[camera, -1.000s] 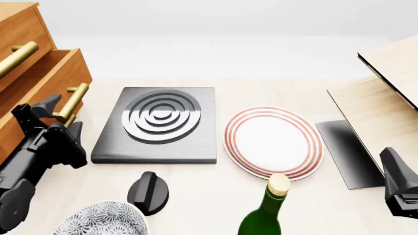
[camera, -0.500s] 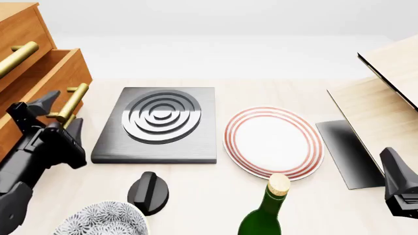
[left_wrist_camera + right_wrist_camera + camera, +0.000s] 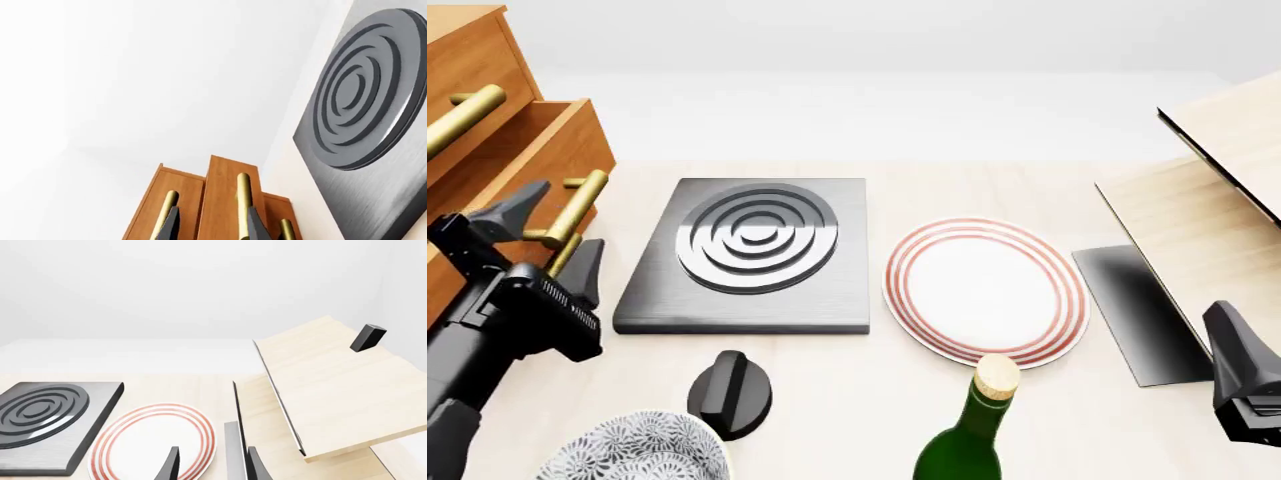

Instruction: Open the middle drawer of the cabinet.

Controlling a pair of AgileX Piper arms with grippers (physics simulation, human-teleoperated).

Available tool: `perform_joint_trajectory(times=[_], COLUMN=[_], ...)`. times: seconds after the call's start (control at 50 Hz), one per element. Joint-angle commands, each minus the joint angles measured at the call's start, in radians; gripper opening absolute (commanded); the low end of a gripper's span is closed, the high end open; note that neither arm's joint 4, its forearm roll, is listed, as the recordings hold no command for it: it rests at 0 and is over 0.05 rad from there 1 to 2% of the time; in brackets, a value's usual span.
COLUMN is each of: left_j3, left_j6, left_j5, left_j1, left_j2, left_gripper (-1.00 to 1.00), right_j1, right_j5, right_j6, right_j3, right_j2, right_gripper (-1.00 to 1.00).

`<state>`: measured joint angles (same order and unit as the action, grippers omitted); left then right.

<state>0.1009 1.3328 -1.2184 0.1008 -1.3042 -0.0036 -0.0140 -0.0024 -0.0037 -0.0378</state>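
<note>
The orange-brown cabinet (image 3: pixel 461 60) stands at the far left. Its middle drawer (image 3: pixel 541 140) is pulled out past the other two, and its brass handle (image 3: pixel 577 205) is free. My left gripper (image 3: pixel 547 240) is open, its fingers on either side of the handle's near end and not touching it. In the left wrist view the middle drawer (image 3: pixel 223 195) and its handle (image 3: pixel 243 200) sit ahead, between the two dark fingertips (image 3: pixel 172 224). My right gripper (image 3: pixel 212 467) is open and empty at the front right, by the pale wooden box.
A black ringed hob plate (image 3: pixel 747 250) lies beside the cabinet. A red-rimmed white plate (image 3: pixel 1073 300) lies at centre. A green wine bottle (image 3: pixel 968 440), a black knob (image 3: pixel 731 395) and a patterned bowl (image 3: pixel 634 455) sit at the front. A pale wooden box (image 3: pixel 1214 200) stands at the right.
My left gripper has drawn back from the middle drawer's handle toward the near edge, with its fingers spread wider. The drawer and the right arm have not moved.
</note>
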Motion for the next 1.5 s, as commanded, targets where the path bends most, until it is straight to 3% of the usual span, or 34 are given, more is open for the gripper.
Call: perform_joint_trajectory(times=[0.02, 0.26, 0.32, 0.38, 0.66, 0.78, 0.86, 0.88, 1.02, 1.14, 1.5], left_j3=[-0.040, -0.084, -0.087, -0.071, 0.006, 0.059, 0.084, 0.126, 0.175, 0.279, 0.452], left_j6=[-0.032, -0.063, -0.066, -0.088, -0.169, -0.236, -0.261, -0.307, -0.353, -0.465, -0.634], left_j5=[-0.001, 0.031, 0.116, 0.286, 0.683, 0.866, 0.929, 1.005, 1.110, 1.259, 1.468], left_j1=[0.036, 0.084, 0.095, 0.111, 0.124, 0.128, 0.127, 0.123, 0.126, 0.112, 0.123], left_j2=[0.086, 0.227, 0.327, 0.508, 0.884, 1.019, 1.066, 1.093, 1.150, 1.165, 1.123], left_gripper=[1.00, 1.00, 1.00, 1.00, 1.00, 1.00, 1.00, 1.00, 1.00, 1.00, 1.00], right_j1=[0.001, 0.001, 0.001, 0.001, 0.001, 0.001, 0.001, 0.001, 0.001, 0.001, 0.001], right_j5=[0.004, 0.004, 0.004, 0.005, 0.005, 0.004, 0.004, 0.003, 0.003, 0.003, 0.004], right_j6=[0.001, 0.001, 0.000, 0.001, 0.001, 0.001, 0.001, 0.001, 0.002, 0.001, 0.001], right_j3=[0.000, 0.000, 0.000, 0.000, 0.000, 0.000, 0.000, 0.001, 0.001, 0.000, 0.000], right_j2=[0.009, 0.009, 0.009, 0.010, 0.010, 0.009, 0.009, 0.008, 0.008, 0.008, 0.009], right_gripper=[1.00, 1.00, 1.00, 1.00, 1.00, 1.00, 1.00, 1.00, 1.00, 1.00, 1.00])
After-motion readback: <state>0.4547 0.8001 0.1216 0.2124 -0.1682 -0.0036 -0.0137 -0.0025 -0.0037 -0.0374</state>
